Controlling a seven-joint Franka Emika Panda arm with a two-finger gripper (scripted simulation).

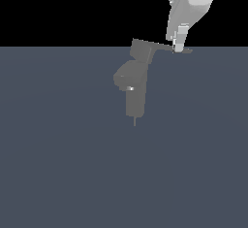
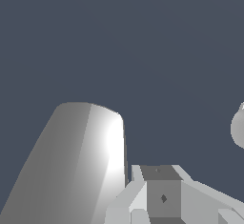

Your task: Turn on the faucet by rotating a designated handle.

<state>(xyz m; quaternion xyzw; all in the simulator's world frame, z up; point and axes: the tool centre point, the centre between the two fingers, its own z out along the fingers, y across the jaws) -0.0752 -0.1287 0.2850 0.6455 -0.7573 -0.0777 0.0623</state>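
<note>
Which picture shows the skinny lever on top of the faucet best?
The exterior view. There the handle sticks out sideways from the top of the faucet, with the gripper at its tip. The wrist view shows only a large grey part of the faucet, likely the lever close up, with pale robot parts and floor.

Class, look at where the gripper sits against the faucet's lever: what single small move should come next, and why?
Probably a short sideways push. The gripper sits at the handle near its tip, far from the faucet column, so sweeping there should swing the lever round. Whether they actually touch is unclear.
</note>
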